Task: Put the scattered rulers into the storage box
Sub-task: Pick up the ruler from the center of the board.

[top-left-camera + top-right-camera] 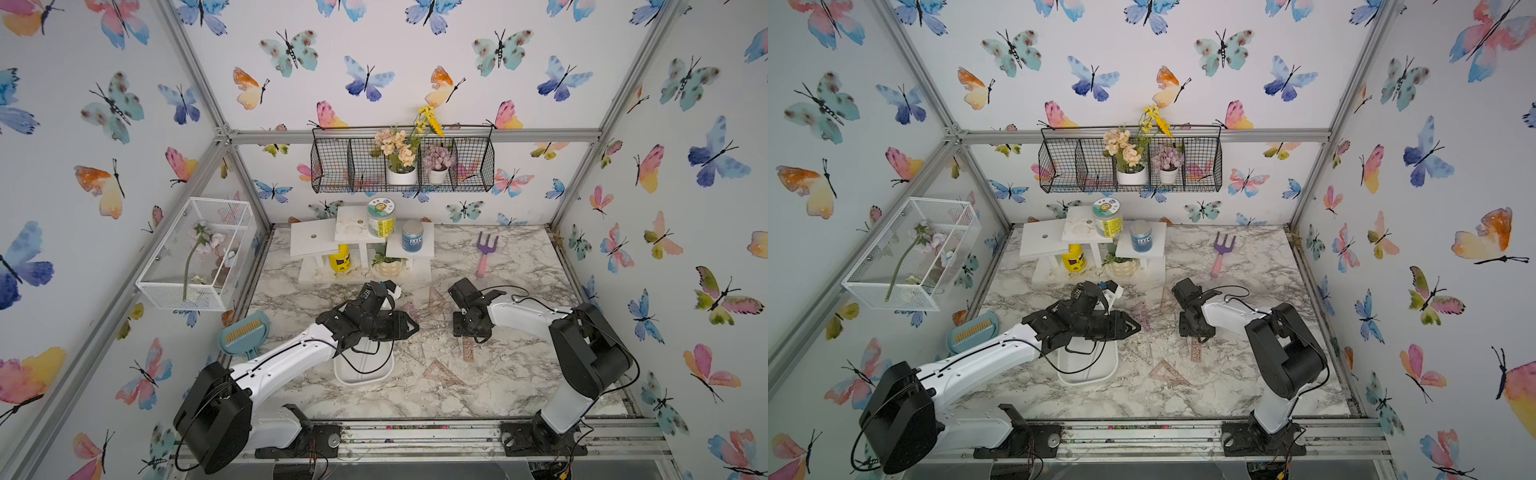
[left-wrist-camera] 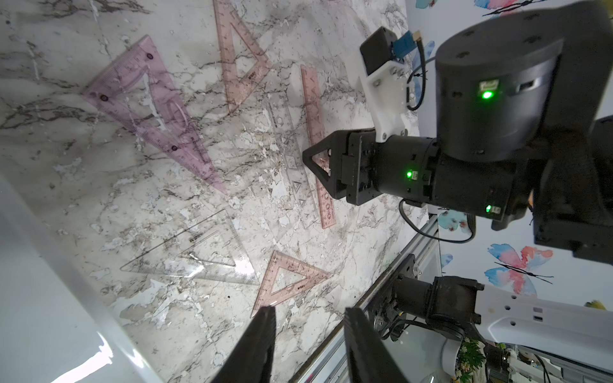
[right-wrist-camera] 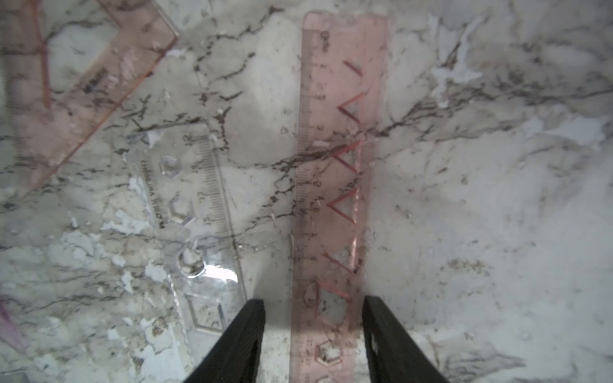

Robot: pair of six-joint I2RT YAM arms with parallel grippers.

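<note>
Several rulers lie flat on the marble top. A straight pink ruler (image 3: 341, 132) runs between the fingers of my right gripper (image 3: 313, 305), which points down at it, open, a gap on each side. A clear straight ruler (image 3: 205, 185) lies beside it. A pink set square (image 1: 442, 372) lies nearer the front. In the left wrist view a purple set square (image 2: 149, 109), a clear set square (image 2: 199, 255) and another pink set square (image 2: 242, 53) show. My left gripper (image 1: 411, 326) hovers open and empty just right of the white storage box (image 1: 361, 380), which its arm partly hides.
A purple-and-pink garden fork (image 1: 484, 253) lies at the back right. A white stepped stand (image 1: 316, 239) with jars stands at the back. A blue brush (image 1: 245, 332) rests at the left edge. A white mesh cage (image 1: 199, 253) and a black wire basket (image 1: 332, 166) hang on the walls.
</note>
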